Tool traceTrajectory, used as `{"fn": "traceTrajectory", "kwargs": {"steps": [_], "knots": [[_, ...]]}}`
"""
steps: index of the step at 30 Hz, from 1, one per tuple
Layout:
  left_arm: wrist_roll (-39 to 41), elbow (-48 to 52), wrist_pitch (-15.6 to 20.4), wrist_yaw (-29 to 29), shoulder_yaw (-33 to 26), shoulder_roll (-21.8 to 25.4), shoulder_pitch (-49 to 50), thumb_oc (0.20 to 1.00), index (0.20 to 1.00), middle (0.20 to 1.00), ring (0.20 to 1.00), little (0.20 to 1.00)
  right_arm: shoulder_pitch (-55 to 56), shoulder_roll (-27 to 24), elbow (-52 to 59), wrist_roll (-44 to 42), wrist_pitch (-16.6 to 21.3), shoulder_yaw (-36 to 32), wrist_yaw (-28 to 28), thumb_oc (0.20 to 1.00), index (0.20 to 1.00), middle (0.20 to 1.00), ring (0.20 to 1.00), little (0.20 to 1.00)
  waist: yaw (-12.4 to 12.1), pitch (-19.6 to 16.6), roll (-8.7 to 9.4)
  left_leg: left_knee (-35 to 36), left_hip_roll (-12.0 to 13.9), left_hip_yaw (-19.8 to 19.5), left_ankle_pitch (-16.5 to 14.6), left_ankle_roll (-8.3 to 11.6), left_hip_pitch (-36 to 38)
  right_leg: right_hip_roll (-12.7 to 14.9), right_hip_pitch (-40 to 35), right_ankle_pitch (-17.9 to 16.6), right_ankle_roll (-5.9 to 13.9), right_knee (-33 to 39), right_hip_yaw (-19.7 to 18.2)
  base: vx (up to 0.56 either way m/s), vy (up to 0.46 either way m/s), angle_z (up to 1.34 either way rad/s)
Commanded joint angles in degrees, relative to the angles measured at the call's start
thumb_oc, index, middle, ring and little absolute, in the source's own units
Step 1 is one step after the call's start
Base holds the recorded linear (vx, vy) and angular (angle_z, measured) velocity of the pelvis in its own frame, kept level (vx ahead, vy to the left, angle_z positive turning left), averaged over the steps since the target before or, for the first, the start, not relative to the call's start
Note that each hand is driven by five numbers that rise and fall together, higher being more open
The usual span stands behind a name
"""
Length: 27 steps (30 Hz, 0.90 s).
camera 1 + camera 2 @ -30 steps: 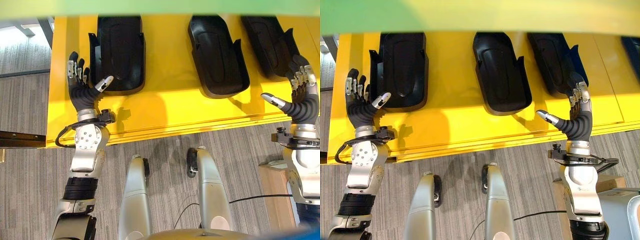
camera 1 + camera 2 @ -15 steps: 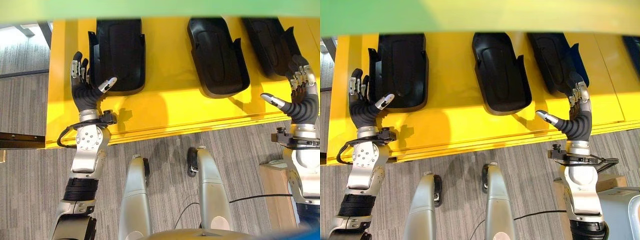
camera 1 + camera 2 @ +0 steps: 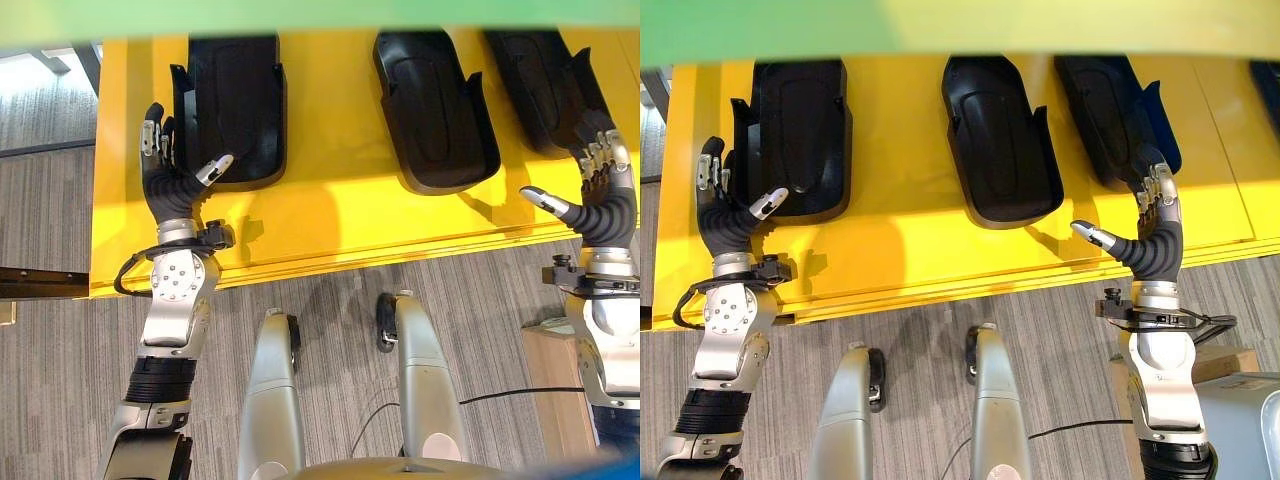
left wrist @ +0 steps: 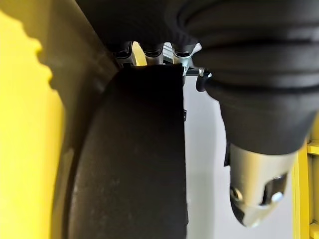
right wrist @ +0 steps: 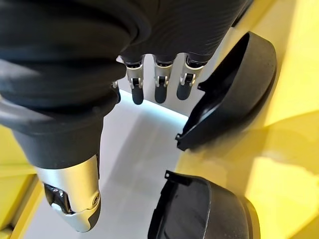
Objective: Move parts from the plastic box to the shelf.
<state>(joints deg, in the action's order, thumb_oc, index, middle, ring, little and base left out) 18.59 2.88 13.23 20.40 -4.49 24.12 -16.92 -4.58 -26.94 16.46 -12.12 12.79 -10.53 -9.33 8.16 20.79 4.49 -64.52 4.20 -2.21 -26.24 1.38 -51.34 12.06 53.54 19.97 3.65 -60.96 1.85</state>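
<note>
Three black moulded parts lie side by side on the yellow shelf (image 3: 330, 220): a left part (image 3: 232, 105), a middle part (image 3: 432, 100) and a right part (image 3: 545, 85). My left hand (image 3: 165, 180) is at the left part's near left corner, open, its fingers straight along the part's left wall and its thumb (image 4: 256, 194) spread toward the near edge. In the left wrist view the part (image 4: 129, 164) lies close under the fingers (image 4: 152, 50). At the near end of the right part, my right hand (image 3: 600, 205) is open and holds nothing, thumb (image 5: 70, 194) pointing toward the middle part.
A green board (image 3: 320, 15) crosses the top of the view above the shelf. The shelf's stepped front edge (image 3: 350, 262) runs between the two wrists. A wooden box (image 3: 550, 390) stands on the grey carpet at the lower right.
My left hand has stayed where it was along the left part's left side. The right hand has stayed where it was.
</note>
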Motion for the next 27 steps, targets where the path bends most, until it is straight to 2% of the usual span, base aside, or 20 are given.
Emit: {"fn": "traceTrajectory", "kwargs": {"steps": [1, 27], "knots": [[-0.7, 0.9, 0.3, -2.0, 2.9, -0.5, 0.5, 1.0, 1.0, 1.0, 1.0, 1.0, -1.3, -0.2, 3.2, 0.8, 1.8, -1.6, -0.7, 1.0, 1.0, 1.0, 1.0, 1.0, -0.1, -0.3, -1.37, 0.3, 3.0, -2.3, -0.1, 0.45, -1.3, -0.3, -2.8, 1.8, 0.63, 1.4, -1.0, 0.0, 0.0, 0.0], [-0.4, 3.6, 0.2, -4.1, 5.3, -0.3, -1.2, 1.0, 1.0, 1.0, 1.0, 1.0, -1.7, -0.5, 3.4, 1.5, 1.8, -1.0, 0.0, 1.0, 1.0, 1.0, 1.0, 1.0, 0.1, -0.6, -1.32, 0.0, 2.8, -2.5, 0.1, 0.4, -2.3, -0.5, -1.8, 1.6, 0.61, 1.1, -1.1, 0.0, 0.0, 0.0]]}}
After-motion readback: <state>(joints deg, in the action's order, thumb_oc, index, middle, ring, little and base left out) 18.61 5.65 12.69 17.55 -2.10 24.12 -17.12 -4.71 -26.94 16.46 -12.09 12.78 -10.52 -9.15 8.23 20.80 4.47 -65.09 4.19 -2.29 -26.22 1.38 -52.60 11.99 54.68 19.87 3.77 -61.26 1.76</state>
